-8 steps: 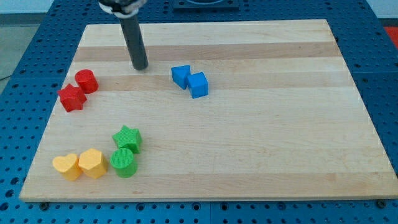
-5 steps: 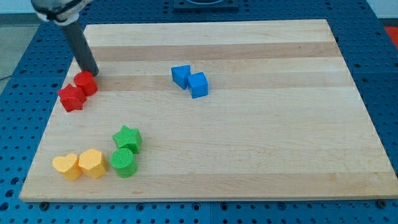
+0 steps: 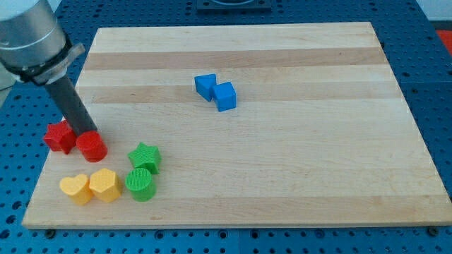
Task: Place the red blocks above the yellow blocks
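My tip (image 3: 89, 132) touches red cylinder (image 3: 92, 147).

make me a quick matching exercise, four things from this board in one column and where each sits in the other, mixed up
Column 1:
1. my tip
2. blue blocks
3. yellow blocks
4. green star block

Column 2:
A. near the view's bottom left corner of the board
B. just above the green cylinder block
C. at the top edge of the red cylinder block, right of the red star block
D. upper middle of the board, apart from the rest

Pairs: 1-C, 2-D, 3-A, 4-B
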Available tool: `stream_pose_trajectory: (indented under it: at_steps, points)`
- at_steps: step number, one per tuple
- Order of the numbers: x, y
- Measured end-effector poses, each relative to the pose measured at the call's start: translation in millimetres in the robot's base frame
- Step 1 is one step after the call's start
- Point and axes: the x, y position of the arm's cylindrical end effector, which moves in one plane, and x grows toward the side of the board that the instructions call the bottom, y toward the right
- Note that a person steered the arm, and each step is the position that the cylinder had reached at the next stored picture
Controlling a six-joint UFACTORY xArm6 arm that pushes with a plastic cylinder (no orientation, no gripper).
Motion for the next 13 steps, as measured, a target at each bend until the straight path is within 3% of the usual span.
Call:
stream_pose_trajectory:
  at_steps: [1, 2, 3, 4, 7, 9, 12, 13]
  points:
    - [5.5, 2.9]
    - [-33.0, -1.6]
    - [-59.5, -39.4]
    - [-58.9, -60.6]
    - [22.7, -53.8]
    - [21.8, -60.2]
    - [40.7, -6.4]
    - [24.8, -39.3]
